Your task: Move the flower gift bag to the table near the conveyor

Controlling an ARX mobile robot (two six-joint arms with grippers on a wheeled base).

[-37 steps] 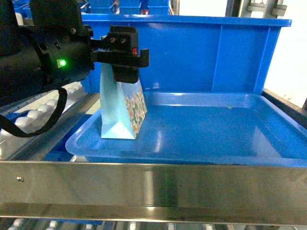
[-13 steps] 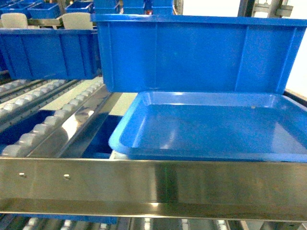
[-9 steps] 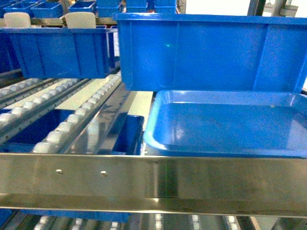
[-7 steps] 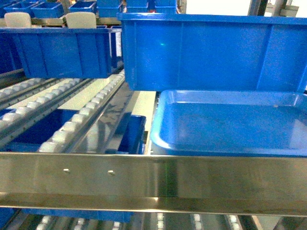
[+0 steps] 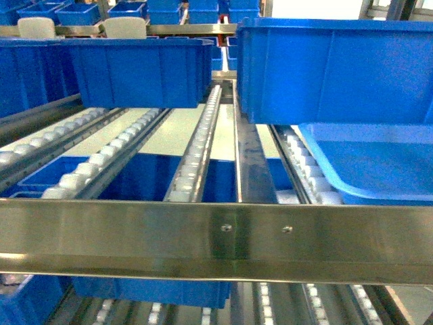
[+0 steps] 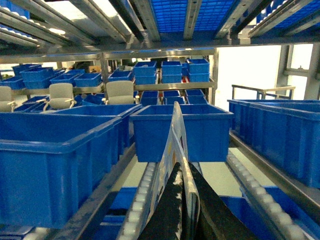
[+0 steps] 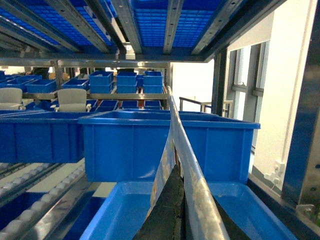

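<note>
In the left wrist view my left gripper [image 6: 183, 166] is shut on a flower gift bag [image 6: 172, 135]. The thin, flower-printed bag stands edge-on between the black fingers [image 6: 167, 210], above a lane of white rollers of the conveyor [image 6: 142, 200]. In the right wrist view my right gripper [image 7: 179, 172] is likewise shut on a flower gift bag [image 7: 175, 130], held edge-on over the shallow blue tray [image 7: 120, 205]. The head view shows the conveyor [image 5: 196, 156] but neither gripper and no bag. The table is out of view.
Deep blue bins [image 5: 135, 71] [image 5: 331, 68] sit on the roller lanes behind. The blue tray [image 5: 379, 169] lies at the right. A shiny steel rail [image 5: 216, 237] crosses the front. More bins [image 6: 50, 165] [image 7: 130, 145] and overhead rack shelves close in the wrist views.
The head view has swung left: the blue tray slid from the middle to the right edge. The bag and left arm seen over the tray earlier have left that view.
</note>
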